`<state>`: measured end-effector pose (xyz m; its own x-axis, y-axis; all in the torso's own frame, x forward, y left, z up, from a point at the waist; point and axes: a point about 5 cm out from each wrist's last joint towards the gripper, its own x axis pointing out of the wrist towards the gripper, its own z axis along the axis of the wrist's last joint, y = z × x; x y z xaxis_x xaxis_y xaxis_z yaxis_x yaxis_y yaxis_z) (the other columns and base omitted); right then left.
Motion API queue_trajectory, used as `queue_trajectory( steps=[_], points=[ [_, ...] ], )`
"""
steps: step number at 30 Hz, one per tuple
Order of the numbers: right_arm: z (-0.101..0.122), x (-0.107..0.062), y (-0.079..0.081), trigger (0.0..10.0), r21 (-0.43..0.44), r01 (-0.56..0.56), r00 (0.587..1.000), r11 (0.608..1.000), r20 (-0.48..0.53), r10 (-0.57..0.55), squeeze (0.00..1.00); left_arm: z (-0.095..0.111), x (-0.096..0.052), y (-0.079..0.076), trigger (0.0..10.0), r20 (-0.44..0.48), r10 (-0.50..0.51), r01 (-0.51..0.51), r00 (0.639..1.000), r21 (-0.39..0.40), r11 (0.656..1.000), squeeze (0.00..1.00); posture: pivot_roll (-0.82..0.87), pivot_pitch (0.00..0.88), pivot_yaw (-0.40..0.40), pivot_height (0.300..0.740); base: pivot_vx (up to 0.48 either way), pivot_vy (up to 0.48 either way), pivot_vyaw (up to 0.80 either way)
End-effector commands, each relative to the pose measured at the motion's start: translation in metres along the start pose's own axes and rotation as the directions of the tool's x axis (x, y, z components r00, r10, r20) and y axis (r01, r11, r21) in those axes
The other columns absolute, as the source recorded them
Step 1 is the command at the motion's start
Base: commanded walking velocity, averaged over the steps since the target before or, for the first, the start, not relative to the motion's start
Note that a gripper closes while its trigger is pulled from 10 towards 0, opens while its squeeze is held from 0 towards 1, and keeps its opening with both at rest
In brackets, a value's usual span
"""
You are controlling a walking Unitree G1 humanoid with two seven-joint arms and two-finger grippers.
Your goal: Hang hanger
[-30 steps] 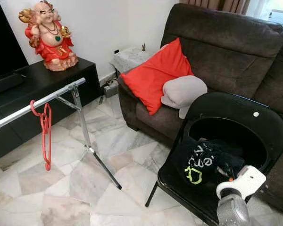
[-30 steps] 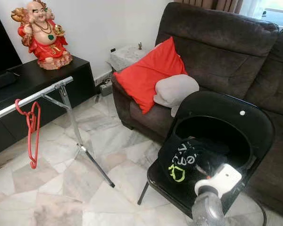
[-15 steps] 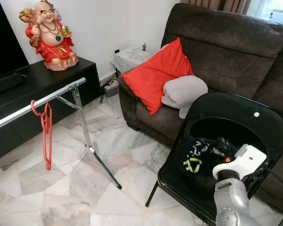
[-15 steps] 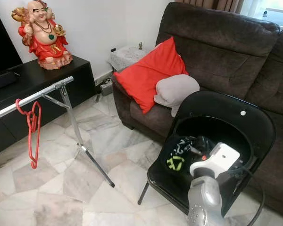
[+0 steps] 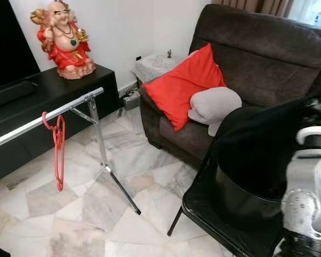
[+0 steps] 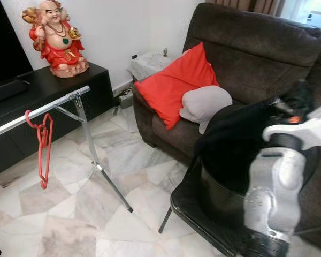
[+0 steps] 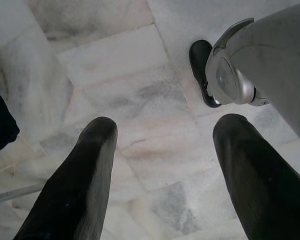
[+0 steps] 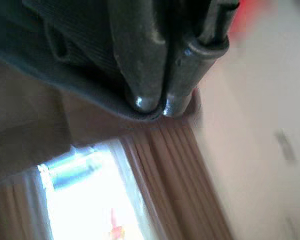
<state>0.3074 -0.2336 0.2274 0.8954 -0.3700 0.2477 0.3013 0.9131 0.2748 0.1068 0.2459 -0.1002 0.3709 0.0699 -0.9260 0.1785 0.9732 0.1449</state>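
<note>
Right gripper (image 8: 152, 102) pinches dark cloth (image 5: 257, 139) above the chair (image 5: 203, 206); left gripper (image 7: 162, 165) is spread over floor (image 7: 140, 100); red hanger (image 5: 58, 147) hangs left of the chair.

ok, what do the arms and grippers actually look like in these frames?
Right arm: mottled silver-grey casing with a white wrist bracket and a small orange-red spot near it. Right gripper: two dark, worn, round-tipped fingers. Left gripper: two long, matte black, rounded fingers.
</note>
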Motion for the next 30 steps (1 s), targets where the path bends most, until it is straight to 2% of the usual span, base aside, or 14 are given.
queue_trajectory(
  steps=[1,2,5,7,10,18,19,21,23,25,26,27,28,30],
  points=[
    [-0.062,-0.019,0.001,0.0,-0.118,-0.051,0.935,0.992,-0.354,0.006,0.0,-0.003,-0.001,0.001,10.0,-0.014,-0.005,0.005,1.0,0.023,1.0,0.0,0.01,0.002,0.023,0.74,0.0,0.0,0.0],
    [-0.077,-0.028,0.003,0.0,-0.133,-0.089,0.905,0.987,-0.426,0.024,0.0,-0.003,-0.001,0.001,10.0,-0.013,-0.005,0.005,1.0,0.021,1.0,0.0,0.01,0.001,0.022,0.74,0.0,0.0,0.0],
    [-0.094,-0.044,0.01,0.0,-0.112,-0.135,0.866,0.985,-0.496,0.062,0.0,-0.003,-0.001,0.002,10.0,-0.012,-0.004,0.005,1.0,0.019,1.0,0.0,0.01,0.004,0.025,0.74,0.0,0.0,0.0],
    [-0.093,-0.048,0.017,0.0,-0.053,-0.101,0.872,0.994,-0.485,0.062,0.0,-0.003,-0.001,0.002,10.0,-0.012,-0.001,0.002,1.0,0.019,1.0,0.0,0.01,0.005,0.026,0.74,0.0,0.0,0.0],
    [-0.082,-0.041,0.023,0.0,0.005,-0.081,0.893,0.997,-0.444,0.075,0.0,-0.003,-0.001,0.003,10.0,-0.012,0.004,-0.004,1.0,0.023,1.0,0.0,0.01,0.006,0.03,0.74,0.0,0.0,0.0],
    [-0.064,-0.031,0.033,0.0,0.096,-0.107,0.924,0.99,-0.358,0.135,0.0,-0.003,-0.001,0.003,10.0,-0.005,0.008,-0.008,1.0,0.019,1.0,0.0,0.01,0.004,0.028,0.74,0.0,0.0,0.0],
    [-0.064,-0.031,0.038,0.0,0.101,-0.143,0.919,0.985,-0.356,0.17,0.0,-0.002,-0.001,0.002,10.0,-0.005,0.005,-0.005,1.0,0.02,1.0,0.0,0.01,0.004,0.025,0.74,0.0,0.0,0.0],
    [-0.067,-0.033,0.044,0.0,0.076,-0.216,0.896,0.973,-0.38,0.228,0.0,-0.002,-0.001,0.002,10.0,-0.004,0.004,-0.004,1.0,0.02,1.0,0.0,0.01,0.004,0.025,0.74,0.0,0.0,0.0],
    [-0.075,-0.039,0.047,0.0,-0.111,-0.347,0.858,0.931,-0.438,0.268,0.0,-0.002,-0.001,0.002,10.0,-0.004,0.004,-0.004,1.0,0.018,1.0,0.0,0.01,0.006,0.024,0.74,0.0,0.0,0.0],
    [-0.085,-0.045,0.041,0.0,-0.219,-0.4,0.83,0.89,-0.498,0.25,0.0,-0.002,-0.001,0.002,10.0,-0.005,0.004,-0.004,1.0,0.019,1.0,0.0,0.01,0.008,0.023,0.74,0.0,0.0,0.0],
    [-0.093,-0.05,0.036,0.0,-0.292,-0.437,0.811,0.851,-0.537,0.232,0.0,-0.002,-0.001,0.002,10.0,-0.006,0.003,-0.003,1.0,0.019,1.0,0.0,0.01,0.008,0.023,0.74,0.0,0.0,0.0],
    [-0.097,-0.053,0.034,0.0,-0.331,-0.462,0.799,0.823,-0.558,0.224,0.0,-0.002,-0.001,0.002,10.0,-0.007,0.003,-0.003,1.0,0.019,1.0,0.0,0.01,0.008,0.023,0.74,0.0,0.0,0.0],
    [-0.097,-0.053,0.034,0.0,-0.331,-0.462,0.799,0.823,-0.558,0.224,0.0,-0.002,-0.001,0.002,10.0,-0.007,0.003,-0.003,1.0,0.019,1.0,0.0,0.01,0.008,0.023,0.74,0.0,0.0,0.0],
    [-0.111,-0.063,0.026,0.0,-0.445,-0.549,0.762,0.707,-0.615,0.204,0.0,-0.003,-0.001,0.002,10.0,-0.009,-0.001,0.001,1.0,0.02,1.0,0.0,0.01,0.012,0.024,0.74,0.0,0.0,0.0]
  ],
)
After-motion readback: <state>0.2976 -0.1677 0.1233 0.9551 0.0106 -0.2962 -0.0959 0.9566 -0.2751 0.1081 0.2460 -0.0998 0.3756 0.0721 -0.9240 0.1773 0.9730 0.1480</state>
